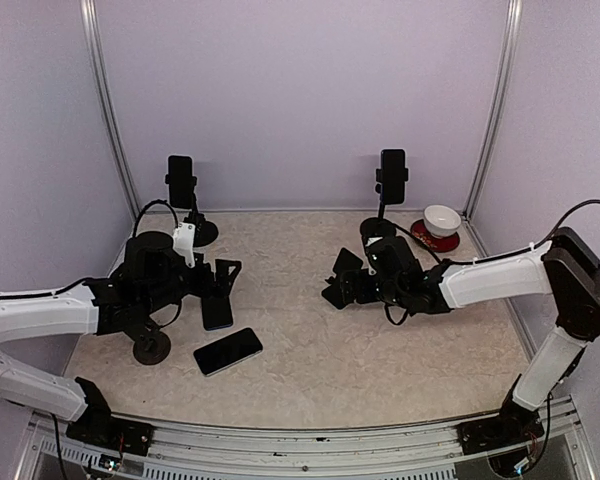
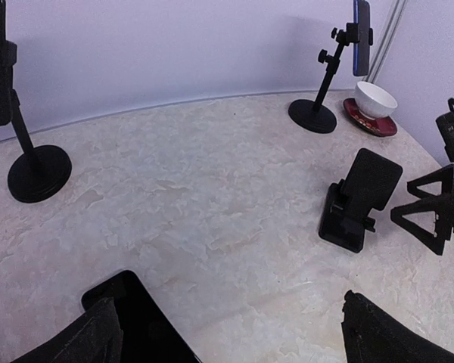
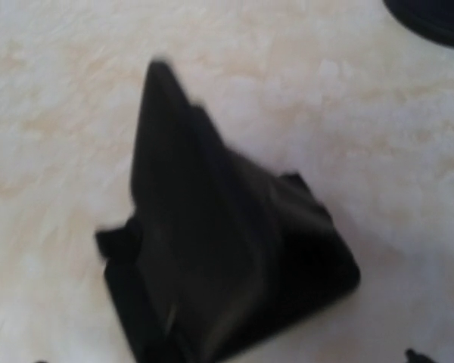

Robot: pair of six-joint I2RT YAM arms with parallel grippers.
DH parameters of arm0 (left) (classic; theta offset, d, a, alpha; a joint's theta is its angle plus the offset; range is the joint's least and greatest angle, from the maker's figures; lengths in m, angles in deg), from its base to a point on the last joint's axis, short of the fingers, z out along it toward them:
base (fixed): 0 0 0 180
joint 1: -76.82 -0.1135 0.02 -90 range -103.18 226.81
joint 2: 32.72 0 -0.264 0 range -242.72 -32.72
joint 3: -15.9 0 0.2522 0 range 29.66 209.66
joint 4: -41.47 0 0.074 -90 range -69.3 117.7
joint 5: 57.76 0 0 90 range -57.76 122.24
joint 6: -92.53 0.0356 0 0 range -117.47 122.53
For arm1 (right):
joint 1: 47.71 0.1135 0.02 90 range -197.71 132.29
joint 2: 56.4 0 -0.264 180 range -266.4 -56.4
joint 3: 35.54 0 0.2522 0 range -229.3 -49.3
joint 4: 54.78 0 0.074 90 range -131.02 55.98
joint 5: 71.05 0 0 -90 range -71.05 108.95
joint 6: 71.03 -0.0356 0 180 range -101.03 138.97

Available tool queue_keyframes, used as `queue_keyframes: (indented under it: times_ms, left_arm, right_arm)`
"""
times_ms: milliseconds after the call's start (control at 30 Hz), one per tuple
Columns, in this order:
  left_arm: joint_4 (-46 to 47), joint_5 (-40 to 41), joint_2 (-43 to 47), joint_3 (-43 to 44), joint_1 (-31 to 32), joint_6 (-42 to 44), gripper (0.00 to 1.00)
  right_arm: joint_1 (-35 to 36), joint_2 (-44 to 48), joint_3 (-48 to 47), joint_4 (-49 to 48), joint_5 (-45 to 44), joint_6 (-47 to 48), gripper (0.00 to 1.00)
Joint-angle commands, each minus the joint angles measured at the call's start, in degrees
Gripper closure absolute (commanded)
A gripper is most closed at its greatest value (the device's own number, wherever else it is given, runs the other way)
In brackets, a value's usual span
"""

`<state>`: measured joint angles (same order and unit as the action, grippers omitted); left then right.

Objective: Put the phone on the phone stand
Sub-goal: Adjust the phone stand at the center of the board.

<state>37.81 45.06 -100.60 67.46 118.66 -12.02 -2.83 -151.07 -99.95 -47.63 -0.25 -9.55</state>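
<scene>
Phone (image 1: 228,351) flat on table (image 1: 310,385) (stand (image 1: 342,276) well apart)

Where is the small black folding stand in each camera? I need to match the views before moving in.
Top external: the small stand sits mid-table, slightly right of centre.
Left wrist: it stands at the right, at mid-height, with its backrest up.
Right wrist: it fills the middle of the picture, close and blurred.
Shared landmark: the white bowl, back right in the top view and upper right in the left wrist view; it is not in the right wrist view.
</scene>
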Motion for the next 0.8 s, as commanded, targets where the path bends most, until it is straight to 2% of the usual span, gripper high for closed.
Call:
queue_keyframes:
  times_ms: [0, 300, 467, 567, 767]
  left_arm:
    - [6.8, -0.9, 1.2, -4.2, 0.3, -0.8, 0.01]
    - [11.0, 0.9, 2.3, -8.7, 0.3, -0.8, 0.01]
    - [19.1, -0.6, 3.6, -15.3, 0.3, -1.4, 0.01]
    - [15.4, -1.1, 3.5, -13.1, 0.6, -1.1, 0.01]
    - [18.3, -1.8, 3.5, -14.8, 0.6, -0.8, 0.01]
  right_arm:
    - [-1.4, -5.8, -6.5, 2.8, -4.6, -1.7, 0.00]
    - [-3.8, -10.9, -12.4, 6.8, -4.2, -3.2, 0.00]
    - [-4.5, -7.6, -8.2, 7.3, -5.1, -2.6, 0.00]
    - [-5.2, -5.4, -4.4, 6.9, -5.9, -2.3, 0.00]
    - [-6.3, -1.3, -1.4, 8.6, -7.1, -0.9, 0.00]
